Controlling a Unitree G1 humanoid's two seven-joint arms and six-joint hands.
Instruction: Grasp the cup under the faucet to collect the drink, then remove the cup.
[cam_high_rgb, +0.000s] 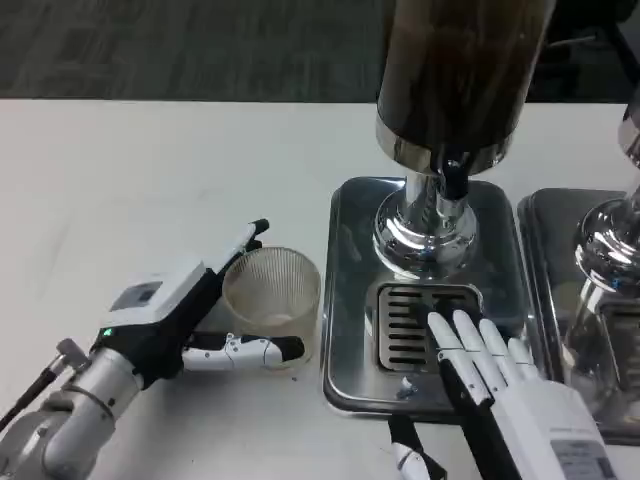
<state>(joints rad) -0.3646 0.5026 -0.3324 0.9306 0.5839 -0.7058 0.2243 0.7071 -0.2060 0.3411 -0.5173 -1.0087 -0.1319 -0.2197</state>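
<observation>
White counter (150, 170), dispenser (455, 90) upper right. Cup (272, 295) at centre-left, beside tray (350, 300); left hand (190, 320) fingers bracket it loosely. Right hand (490, 375) flat, holding nothing. Next: close, slide under faucet (455, 180).

Ribbed clear plastic cup (272, 290); glossy mirror-polished metal drip tray (352, 290); matt white table (150, 180).

Clear ribbed cup (272, 290), silver tray (350, 300), black slotted grate (405, 325), white table (150, 180)
</observation>
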